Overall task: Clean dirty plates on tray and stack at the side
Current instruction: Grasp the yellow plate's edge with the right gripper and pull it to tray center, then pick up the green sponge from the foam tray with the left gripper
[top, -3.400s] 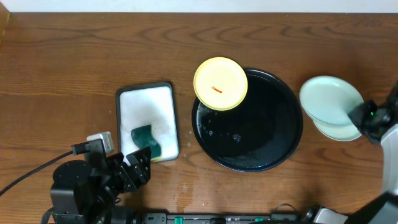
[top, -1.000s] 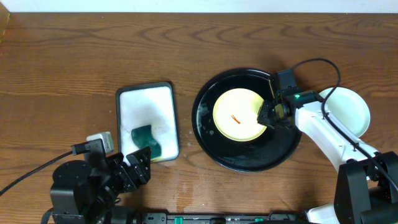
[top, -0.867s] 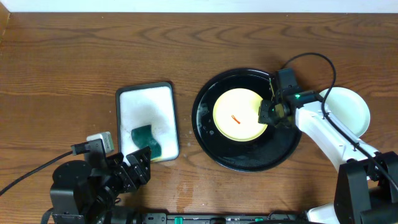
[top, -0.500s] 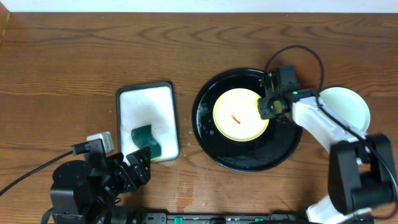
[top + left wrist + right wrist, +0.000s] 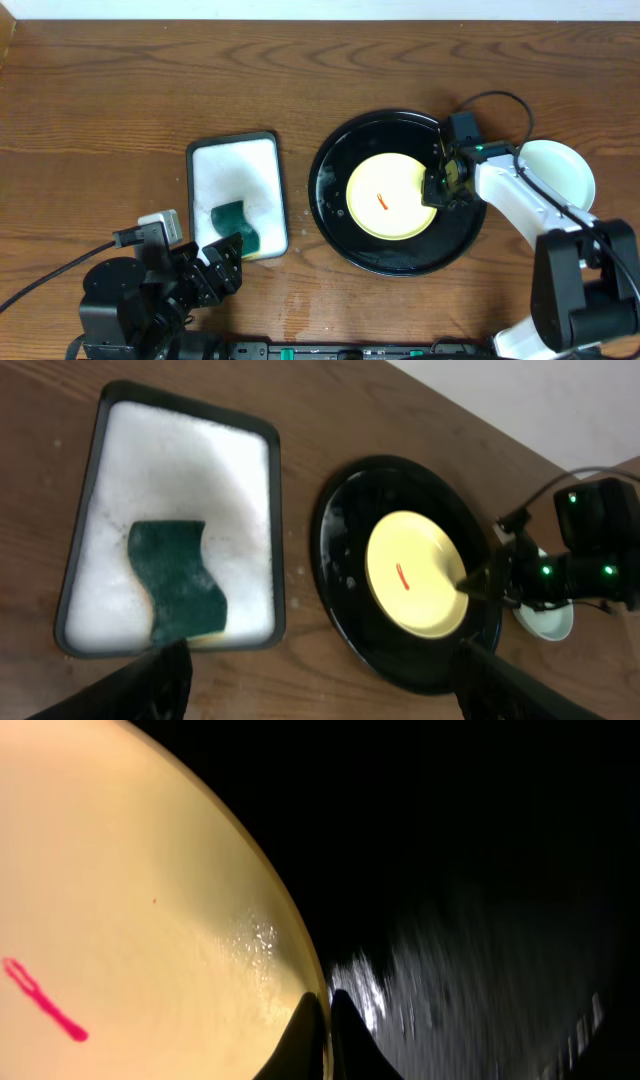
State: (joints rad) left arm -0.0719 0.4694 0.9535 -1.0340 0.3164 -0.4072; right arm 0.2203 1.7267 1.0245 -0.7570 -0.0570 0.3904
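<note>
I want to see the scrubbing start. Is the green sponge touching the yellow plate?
Apart. The left wrist view shows the green sponge in the white tray and the yellow plate on the black tray, with table showing between the trays.

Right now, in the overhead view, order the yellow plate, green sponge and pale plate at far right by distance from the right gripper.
1. Yellow plate, at the right gripper tips.
2. Pale plate, off to the right.
3. Green sponge, far left.
</note>
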